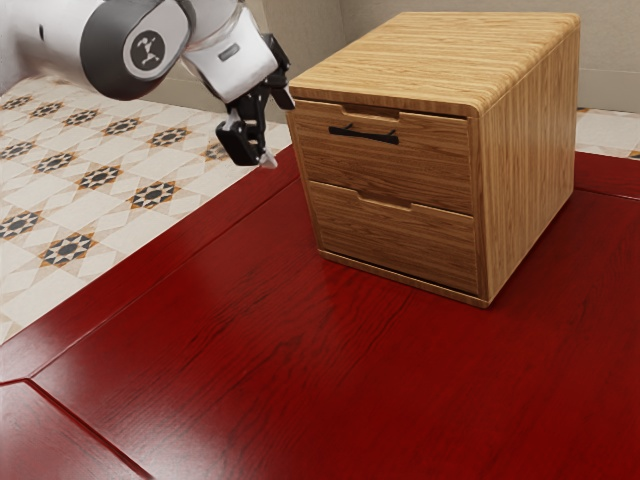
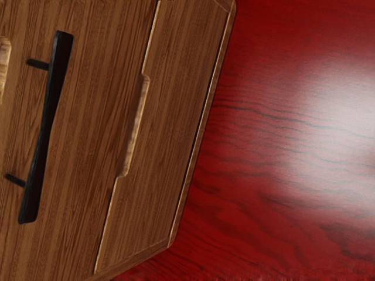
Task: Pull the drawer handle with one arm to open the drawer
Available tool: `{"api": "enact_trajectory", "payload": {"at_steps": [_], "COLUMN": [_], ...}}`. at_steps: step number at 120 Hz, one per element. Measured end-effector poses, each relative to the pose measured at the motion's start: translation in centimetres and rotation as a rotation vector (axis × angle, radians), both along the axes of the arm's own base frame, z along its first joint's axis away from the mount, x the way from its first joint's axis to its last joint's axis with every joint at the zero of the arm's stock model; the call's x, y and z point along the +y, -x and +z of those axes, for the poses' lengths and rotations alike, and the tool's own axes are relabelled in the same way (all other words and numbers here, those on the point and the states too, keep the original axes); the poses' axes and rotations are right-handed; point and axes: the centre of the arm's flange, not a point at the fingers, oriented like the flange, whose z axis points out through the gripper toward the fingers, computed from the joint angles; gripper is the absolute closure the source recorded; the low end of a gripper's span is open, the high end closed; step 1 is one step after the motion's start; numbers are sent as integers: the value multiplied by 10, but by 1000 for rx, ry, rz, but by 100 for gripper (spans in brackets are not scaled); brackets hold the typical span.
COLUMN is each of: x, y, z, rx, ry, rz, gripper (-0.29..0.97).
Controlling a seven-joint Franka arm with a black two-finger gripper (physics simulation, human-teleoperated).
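Observation:
A light wooden cabinet (image 1: 525,140) stands on the red table (image 1: 300,380) with two drawers in its front. The top drawer (image 1: 385,160) carries a thin black bar handle (image 1: 364,134) and sits flush with the cabinet face. My gripper (image 1: 264,126) hovers in the air to the exterior view's left of that handle, about level with it and a short gap away, open with nothing between its fingers. In the wrist view the handle (image 2: 44,126) stands off the top drawer's front (image 2: 88,146) on two short posts.
The lower drawer (image 1: 395,235) has only a cut-out grip and is closed too; it lies beside the top one in the wrist view (image 2: 170,117). The red tabletop (image 2: 293,146) stretches wide in front of the cabinet. Patterned floor tiles (image 1: 90,180) lie beyond the table's edge.

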Motion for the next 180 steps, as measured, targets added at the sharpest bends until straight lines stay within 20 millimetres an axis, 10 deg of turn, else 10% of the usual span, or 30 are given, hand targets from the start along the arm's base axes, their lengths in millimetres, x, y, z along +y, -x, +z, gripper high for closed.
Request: {"api": "enact_trajectory", "payload": {"at_steps": [17,123,180], "x": [-32,-22,-20], "y": [-12,-80,-91], "z": [-11,-49,-43], "rx": [8,-71,-189], "ry": [-69,-114,-131], "rz": [-108,-268,-299], "gripper": [3,3,43]}}
